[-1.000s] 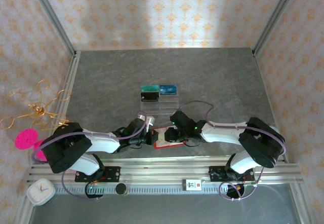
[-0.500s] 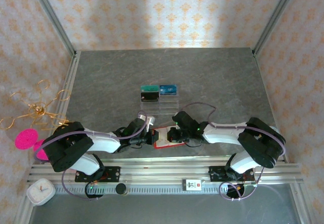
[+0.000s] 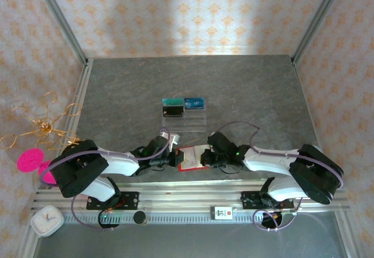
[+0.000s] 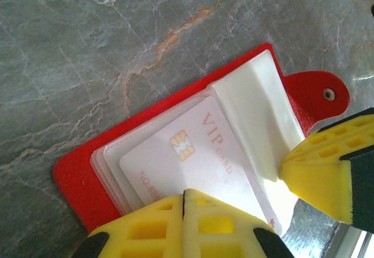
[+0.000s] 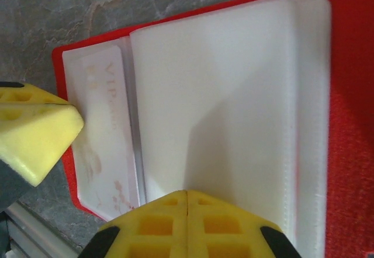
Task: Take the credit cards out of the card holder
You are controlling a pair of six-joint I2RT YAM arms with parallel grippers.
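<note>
Flanking the card holder's [image 4: 82, 182] "VIP" credit card [image 4: 198, 159], left gripper [image 4: 184, 194] and right gripper [image 5: 186, 195] are squeezed closed.

Table [image 3: 245, 89], near edge, centre: card holder [image 3: 188, 157], lying open and flat.
- At its left end: left gripper [image 3: 174, 160], fingertips over the holder's edge.
- At its right end: right gripper [image 3: 204, 157], fingertips over the pocket leaves [image 5: 216, 106].
- On the holder's left half, among the leaves: one card [image 4: 193, 153].

Behind the holder, toward mid-table: tray [image 3: 196, 119], with stored cards [image 3: 173, 111] in its rear and left compartments.

Off the table, near left corner: clock [image 3: 47, 220].
</note>
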